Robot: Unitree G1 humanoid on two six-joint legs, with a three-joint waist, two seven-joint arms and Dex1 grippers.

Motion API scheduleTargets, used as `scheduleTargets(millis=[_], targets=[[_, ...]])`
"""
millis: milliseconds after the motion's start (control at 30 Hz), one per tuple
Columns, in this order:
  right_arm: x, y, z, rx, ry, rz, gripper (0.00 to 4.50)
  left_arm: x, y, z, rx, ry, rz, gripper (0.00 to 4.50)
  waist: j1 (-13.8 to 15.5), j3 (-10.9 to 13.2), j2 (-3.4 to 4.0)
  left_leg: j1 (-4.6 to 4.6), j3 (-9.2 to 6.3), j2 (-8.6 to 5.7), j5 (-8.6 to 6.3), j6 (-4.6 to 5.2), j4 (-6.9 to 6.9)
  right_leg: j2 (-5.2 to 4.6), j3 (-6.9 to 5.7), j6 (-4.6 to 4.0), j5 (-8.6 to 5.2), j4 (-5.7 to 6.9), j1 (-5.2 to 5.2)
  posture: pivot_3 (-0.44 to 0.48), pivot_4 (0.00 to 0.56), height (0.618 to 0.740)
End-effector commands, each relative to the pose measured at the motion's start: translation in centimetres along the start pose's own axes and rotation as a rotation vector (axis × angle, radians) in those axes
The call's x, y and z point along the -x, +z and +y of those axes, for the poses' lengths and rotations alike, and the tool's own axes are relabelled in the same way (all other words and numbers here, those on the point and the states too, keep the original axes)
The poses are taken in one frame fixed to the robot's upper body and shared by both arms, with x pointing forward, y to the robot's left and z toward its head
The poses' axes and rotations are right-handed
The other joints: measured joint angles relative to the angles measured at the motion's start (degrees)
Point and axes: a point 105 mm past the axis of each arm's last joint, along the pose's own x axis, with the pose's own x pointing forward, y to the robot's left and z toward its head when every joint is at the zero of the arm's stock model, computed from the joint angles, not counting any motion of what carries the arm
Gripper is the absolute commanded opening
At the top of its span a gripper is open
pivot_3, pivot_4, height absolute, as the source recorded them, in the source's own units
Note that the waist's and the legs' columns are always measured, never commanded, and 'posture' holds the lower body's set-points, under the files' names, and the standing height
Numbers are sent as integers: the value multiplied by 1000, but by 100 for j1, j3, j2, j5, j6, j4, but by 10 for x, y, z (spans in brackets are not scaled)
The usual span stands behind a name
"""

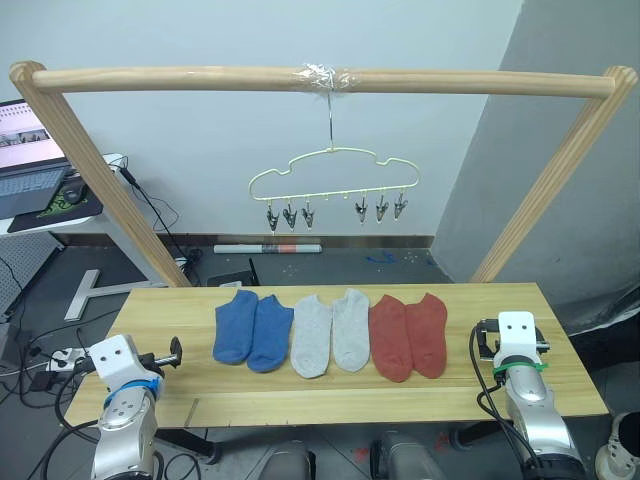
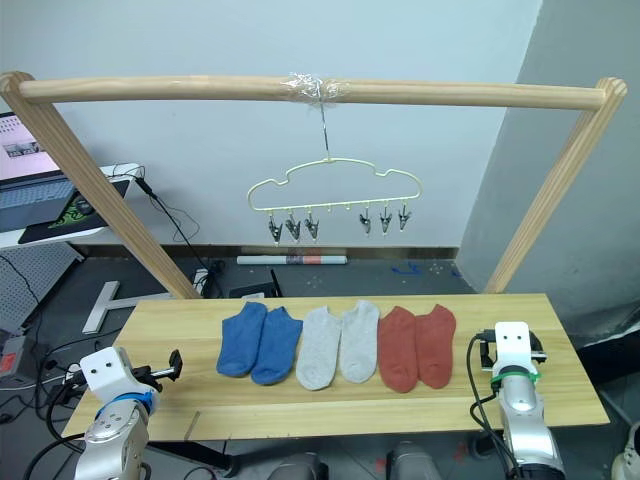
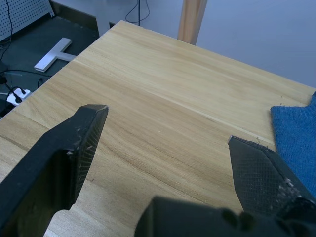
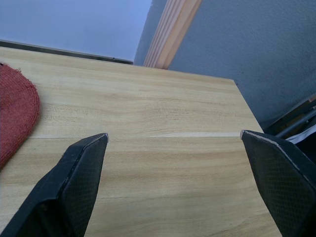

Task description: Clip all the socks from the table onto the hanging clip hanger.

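Near edge: left gripper (image 3: 165, 136) over the left end of the table (image 1: 330, 400), fingers (image 3: 69, 148) spread wide, nothing between them; blue sock edge visible just beyond in the left wrist view. Right gripper (image 4: 175, 148) over the right end of the table, fingers (image 4: 79, 177) likewise spread wide and empty; red sock edge visible to one side in the right wrist view.

Mid-table: six socks laid flat in one row, toes toward the near edge, pairs side by side and touching or nearly so. From robot's left to right: blue socks (image 1: 252, 328), grey socks (image 1: 332, 331), red socks (image 1: 410, 334). All on the table, none clipped.

Beyond: hanger (image 1: 334, 177) suspended by its hook from the taped centre of the pole (image 1: 320, 80), above and behind the socks. Six clips (image 1: 289, 215) in two groups of three along the lower wire, all empty.
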Motion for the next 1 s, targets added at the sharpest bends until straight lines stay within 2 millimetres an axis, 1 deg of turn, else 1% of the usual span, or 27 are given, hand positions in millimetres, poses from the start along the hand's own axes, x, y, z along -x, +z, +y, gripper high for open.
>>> scheduleTargets(millis=[33,367,500,733,767,900,967,1000], targets=[[-2,16,-8,-18,-24,-61,4500,0,15,8,-3,17,-52,4493,0,0,0,0,0,0,0,0,0,0,0,0,0,0,0,36,98,740],[-1,16,-7,-27,-22,-57,4500,2,15,9,-7,15,-52,4493,-1,1,0,0,0,0,0,0,0,0,0,0,0,0,0,35,102,740],[-1,16,-7,-32,-17,-58,4500,3,19,9,-15,4,-68,4493,-1,1,1,0,0,1,0,0,0,0,1,0,0,0,0,35,102,740],[-3,21,-4,-64,6,-76,4500,6,23,8,-28,-18,-85,4493,-1,5,3,0,-1,2,0,0,0,0,1,-1,-1,-1,0,41,107,740],[-3,22,-4,-67,11,-80,4500,8,26,8,-21,-20,-96,4493,-1,5,3,0,-1,2,0,0,0,0,1,-1,-1,0,0,41,107,740],[-1,36,6,-144,136,-132,4500,20,52,-1,32,-99,-204,4493,-2,19,3,-3,-3,4,0,0,0,0,4,-1,-1,-3,0,45,115,740],[1,47,13,-108,203,-179,4500,27,64,-7,52,-141,-248,4493,-1,22,6,-3,-4,4,0,0,0,0,5,-2,-1,-3,0,45,115,740],[2,51,15,-90,223,-196,4500,29,68,-9,51,-154,-260,4493,-1,23,8,-3,-5,4,0,0,0,-1,5,-2,-1,-3,0,48,125,740]])
